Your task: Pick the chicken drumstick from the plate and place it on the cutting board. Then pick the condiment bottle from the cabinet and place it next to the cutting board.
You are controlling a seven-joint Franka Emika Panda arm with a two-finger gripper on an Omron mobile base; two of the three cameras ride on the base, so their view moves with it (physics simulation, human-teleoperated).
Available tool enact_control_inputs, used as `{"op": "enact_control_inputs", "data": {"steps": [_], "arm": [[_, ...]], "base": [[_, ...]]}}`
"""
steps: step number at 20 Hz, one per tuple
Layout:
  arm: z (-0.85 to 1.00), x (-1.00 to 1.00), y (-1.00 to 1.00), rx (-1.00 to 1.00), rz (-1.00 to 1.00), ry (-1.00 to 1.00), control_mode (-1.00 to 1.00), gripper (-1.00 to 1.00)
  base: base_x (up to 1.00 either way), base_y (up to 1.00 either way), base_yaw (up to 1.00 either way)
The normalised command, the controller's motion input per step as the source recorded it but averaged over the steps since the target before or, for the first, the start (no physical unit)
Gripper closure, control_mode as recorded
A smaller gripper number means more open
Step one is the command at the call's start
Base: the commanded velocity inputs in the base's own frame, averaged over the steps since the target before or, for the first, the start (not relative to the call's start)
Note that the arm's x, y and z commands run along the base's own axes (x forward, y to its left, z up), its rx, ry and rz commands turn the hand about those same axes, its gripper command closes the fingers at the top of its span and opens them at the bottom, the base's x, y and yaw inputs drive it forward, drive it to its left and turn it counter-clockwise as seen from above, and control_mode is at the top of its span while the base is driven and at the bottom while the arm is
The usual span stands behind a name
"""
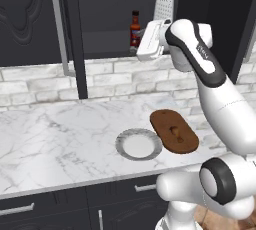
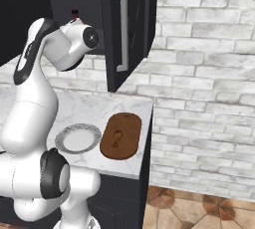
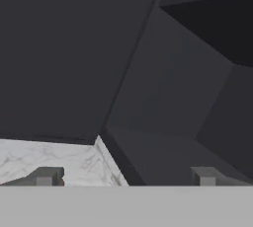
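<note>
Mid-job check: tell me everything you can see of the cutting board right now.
The cutting board is a flat oval slab with rounded ends that looks like dark-brown wood. It lies flat on the marble counter near the counter's right end, right of the plate, close to it, though contact is unclear. The drumstick, small and orange-brown, lies on its middle. The tool is up at the cabinet, well away from the board.

wall: whitish brick
counter: white marble
drawers: dark, silver handles
floor: brown tiles
</note>
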Motion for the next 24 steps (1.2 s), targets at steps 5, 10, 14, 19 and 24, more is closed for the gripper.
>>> {"op": "enact_control_inputs", "data": {"steps": [5, 10, 14, 19, 24], "arm": [[0.08, 0.17, -0.12, 0.0, -0.05, 0.0, -1.0, -1.0], [0.13, 0.13, -0.13, 0.01, -0.04, 0.0, -1.0, -1.0], [0.14, 0.11, -0.1, 0.03, -0.04, 0.0, -1.0, -1.0], [0.11, 0.13, -0.09, 0.04, -0.03, 0.0, -1.0, -1.0], [0.05, 0.14, -0.06, 0.04, -0.03, 0.0, -1.0, -1.0]], "base": [[0.0, 0.0, 0.0], [0.0, 0.0, 0.0], [0.0, 0.0, 0.0], [0.0, 0.0, 0.0], [0.0, 0.0, 0.0]]}}
